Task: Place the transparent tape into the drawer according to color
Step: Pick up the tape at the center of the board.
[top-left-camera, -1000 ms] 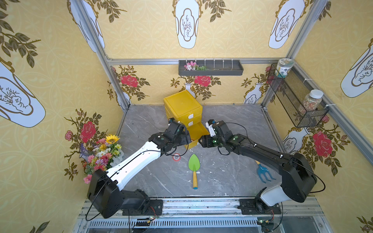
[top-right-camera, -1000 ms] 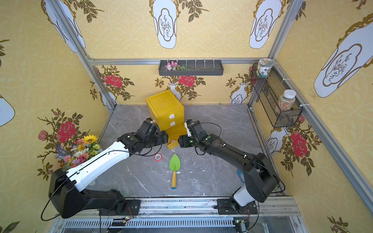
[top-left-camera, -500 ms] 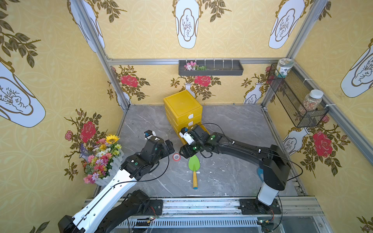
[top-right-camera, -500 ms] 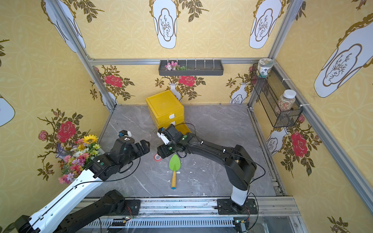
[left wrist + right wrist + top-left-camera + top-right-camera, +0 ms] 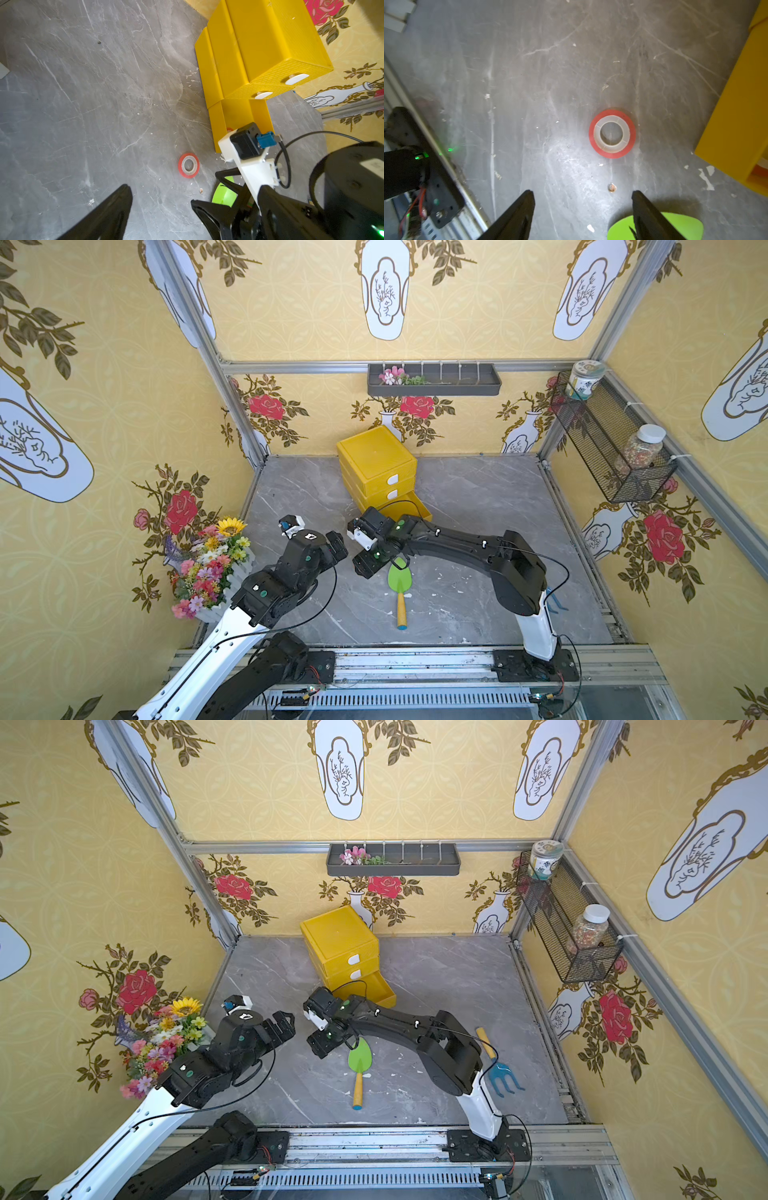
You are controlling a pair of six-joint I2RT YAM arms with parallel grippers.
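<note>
A red transparent tape [image 5: 612,134] roll with a pale core lies flat on the grey floor, also seen in the left wrist view [image 5: 188,165]. In both top views my right arm hides it. My right gripper [image 5: 582,192] hovers just above the floor, open and empty, with the roll a short way ahead of its fingertips. The left gripper [image 5: 160,195] is open, empty and farther back from the roll. The yellow cabinet [image 5: 376,464] has its bottom drawer [image 5: 409,510] pulled out. A bit of red tape [image 5: 229,129] shows inside the drawer [image 5: 239,116].
A green trowel [image 5: 400,578] with a yellow handle lies beside the right gripper [image 5: 365,566]. A blue hand rake [image 5: 500,1077] lies by the right arm's base. A flower pot [image 5: 212,568] stands at the left wall near the left gripper [image 5: 338,545].
Both grippers have left the open drawer. The left arm drew back towards the front left. The right gripper swung over to the red roll on the floor.
</note>
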